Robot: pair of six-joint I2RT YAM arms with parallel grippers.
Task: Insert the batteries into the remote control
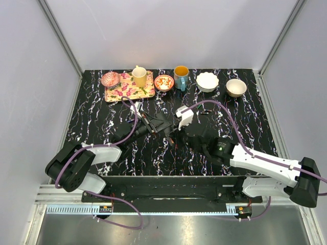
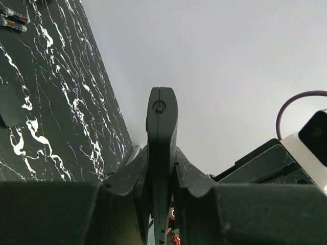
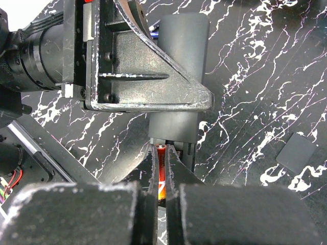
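**Both pincers gripping at mid-bench**

My left pincer (image 2: 162, 159) is clamped on the remote (image 2: 162, 122). In my left wrist view it stands edge-on between the two fingers, and its rounded end sticks out past the tips toward the pale wall. The remote is near the middle of the bench (image 1: 245, 117), where my two arms meet. I cannot tell whether any part of it touches the bench.

My right pincer (image 3: 162, 153) is narrowed on a battery (image 3: 161, 176). The battery is a slim red-orange cylinder pinched between the fingers, and it points at the near end of the remote. In my right wrist view, its tip sits just at that end. My left pincer crosses over the remote's upper half.

A flat piece (image 3: 298, 153), dark and squarish, lies on the bench to the right of the remote, apart from it. Two batteries (image 2: 13, 20) lie side by side on the bench at the top-left corner of my left wrist view.

Crockery lines the far edge:
- a tray (image 1: 127, 93) carrying a yellow cup (image 1: 139, 76)
- a small red bowl (image 1: 164, 82)
- a mug (image 1: 181, 76)
- a white bowl (image 1: 207, 81)
- a tan bowl (image 1: 236, 88)
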